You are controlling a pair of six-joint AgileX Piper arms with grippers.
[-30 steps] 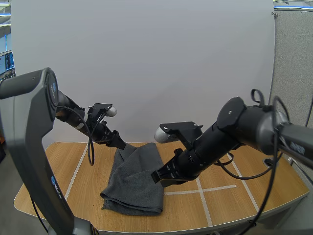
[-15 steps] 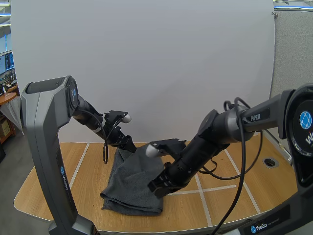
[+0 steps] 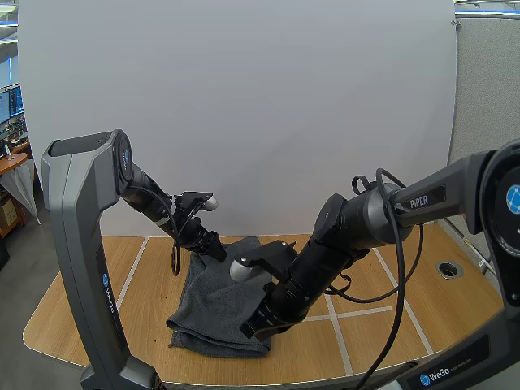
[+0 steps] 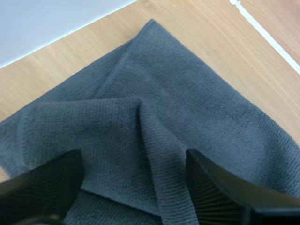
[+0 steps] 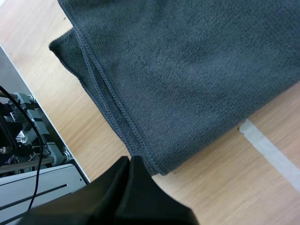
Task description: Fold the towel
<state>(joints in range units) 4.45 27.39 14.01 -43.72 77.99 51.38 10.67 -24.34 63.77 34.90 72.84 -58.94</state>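
High view: dark grey towel [image 3: 221,302] lying folded on the wooden table [image 3: 81,313], left of centre, long side running from the near edge toward the far one, with a thick doubled hem at the near end. At its far end, left gripper [image 3: 218,250] down on the cloth. At its near right corner, right gripper [image 3: 249,329] low over the table, just beside the hem; to its right, a white tape line [image 3: 357,313] on the wood. Left wrist view: left gripper [image 4: 133,161] released, ribbed fingers [image 4: 213,187] standing wide apart above the towel [image 4: 187,93], a raised crease of cloth running up between them but pinched by neither; beyond the cloth's pointed corner, bare wooden table [image 4: 197,28] and a white tape line [image 4: 262,33]. Right wrist view: right gripper [image 5: 130,164] clenched, fingers pressed together as one dark wedge with nothing between them, tip just beside the towel [image 5: 187,70] at its layered, stitched corner, over the wooden table [image 5: 220,187]; close by, a white tape line [image 5: 267,150] emerging from under the cloth's edge.
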